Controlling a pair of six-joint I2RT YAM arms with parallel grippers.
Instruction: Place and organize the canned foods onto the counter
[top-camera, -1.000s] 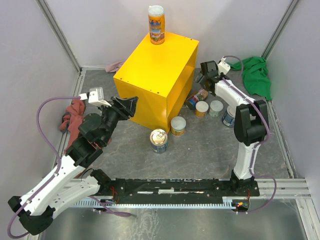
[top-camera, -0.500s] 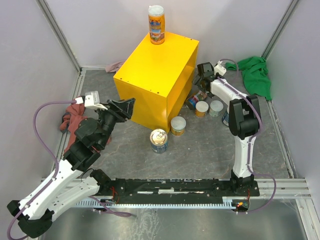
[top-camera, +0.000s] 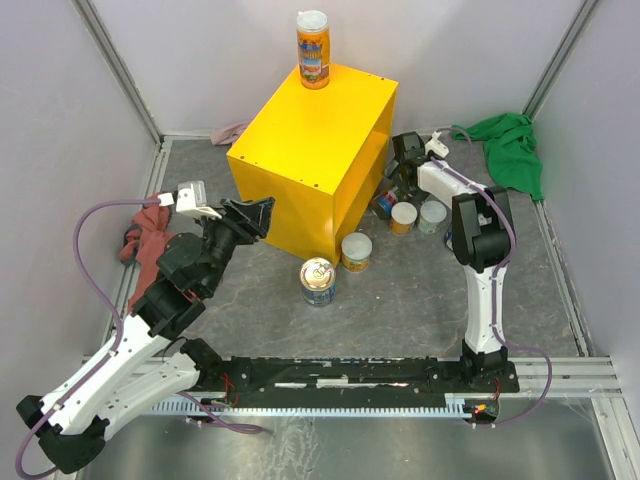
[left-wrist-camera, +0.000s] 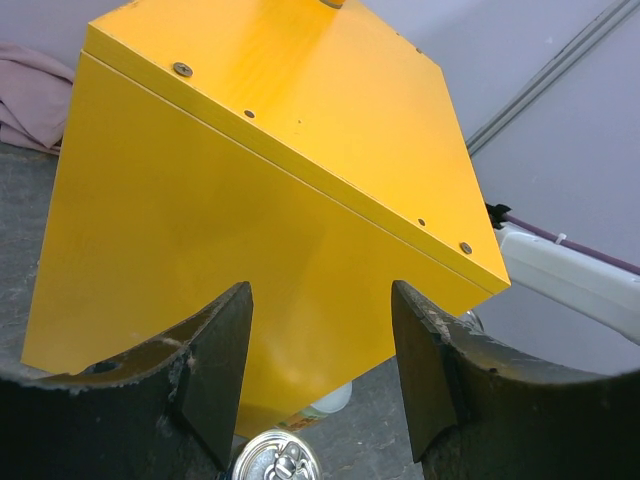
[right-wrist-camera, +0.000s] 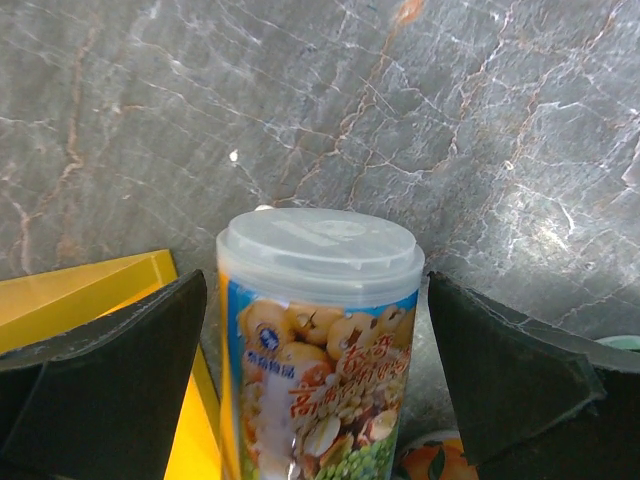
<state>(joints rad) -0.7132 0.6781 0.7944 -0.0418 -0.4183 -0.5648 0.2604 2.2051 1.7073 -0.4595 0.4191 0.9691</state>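
The yellow counter stands mid-table with one tall orange can on its far corner. On the floor are a blue silver-topped can, short white-lidded cans, and another blue can partly hidden by the right arm. My right gripper is open around the second tall can, which lies tilted beside the counter; its fingers stand on either side with small gaps. My left gripper is open and empty, facing the counter's side.
A green cloth lies at the back right, a red cloth at the left and a pink cloth behind the counter. Enclosure walls close in on all sides. In the left wrist view the blue can's top shows low down.
My right gripper has moved left and down, towards the counter, onto the tilted tall can. My left arm has shifted only slightly.
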